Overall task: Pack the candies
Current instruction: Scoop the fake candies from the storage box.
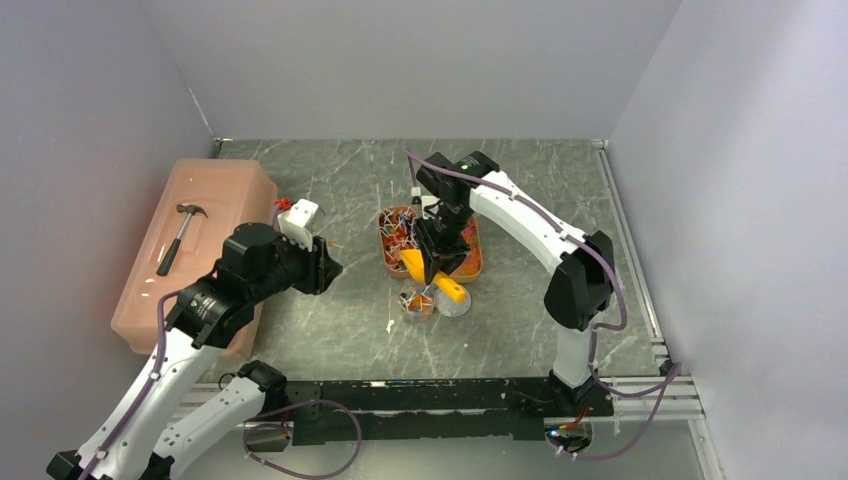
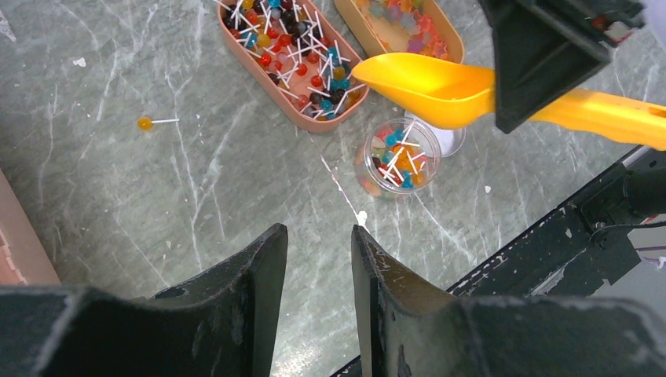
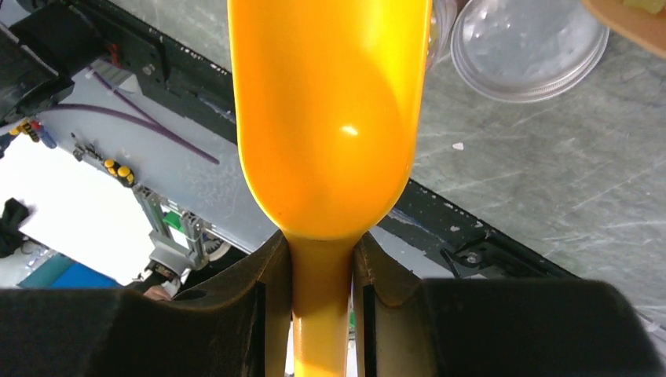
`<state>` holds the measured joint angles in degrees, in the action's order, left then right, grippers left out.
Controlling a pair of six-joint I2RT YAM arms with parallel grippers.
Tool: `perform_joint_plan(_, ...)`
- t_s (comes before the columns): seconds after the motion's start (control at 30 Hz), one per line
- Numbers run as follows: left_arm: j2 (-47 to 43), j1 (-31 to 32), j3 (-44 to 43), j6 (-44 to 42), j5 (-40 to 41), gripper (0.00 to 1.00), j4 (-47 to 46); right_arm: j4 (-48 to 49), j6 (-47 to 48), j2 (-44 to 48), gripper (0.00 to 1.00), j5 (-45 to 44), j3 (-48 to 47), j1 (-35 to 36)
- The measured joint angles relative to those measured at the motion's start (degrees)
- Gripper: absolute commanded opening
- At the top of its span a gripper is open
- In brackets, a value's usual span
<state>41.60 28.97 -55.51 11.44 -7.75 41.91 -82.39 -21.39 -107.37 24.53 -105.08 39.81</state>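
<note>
Mid-scooping, apparently. Clamped scoop (image 2: 424, 86) handle in right gripper (image 3: 320, 267), bowl empty just above the jar (image 2: 363, 166). Hung left gripper (image 2: 318, 247) narrowly parted, empty, well left of jar. Found candies (image 2: 294, 59) partly in jar, most in tray (image 2: 276, 100) beyond. Called next for another dip there.

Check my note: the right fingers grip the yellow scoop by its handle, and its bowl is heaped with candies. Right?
Wrong on one point. The right fingers do grip the scoop by its handle, but its bowl is empty: the right wrist view shows only bare glossy plastic. The left wrist view shows candies in the jar.
</note>
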Motion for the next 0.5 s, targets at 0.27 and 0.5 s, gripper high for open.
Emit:
perform_joint_plan(0.27,0.3,0.0,0.0,0.0,0.0,0.41,0.0,4.0,0.5,-7.0,0.00,-0.6,-0.6,-0.6)
perform_joint_plan(0.5,0.3,0.0,0.0,0.0,0.0,0.41,0.0,4.3,1.9,-13.4,0.00,-1.7,-3.9,-0.7)
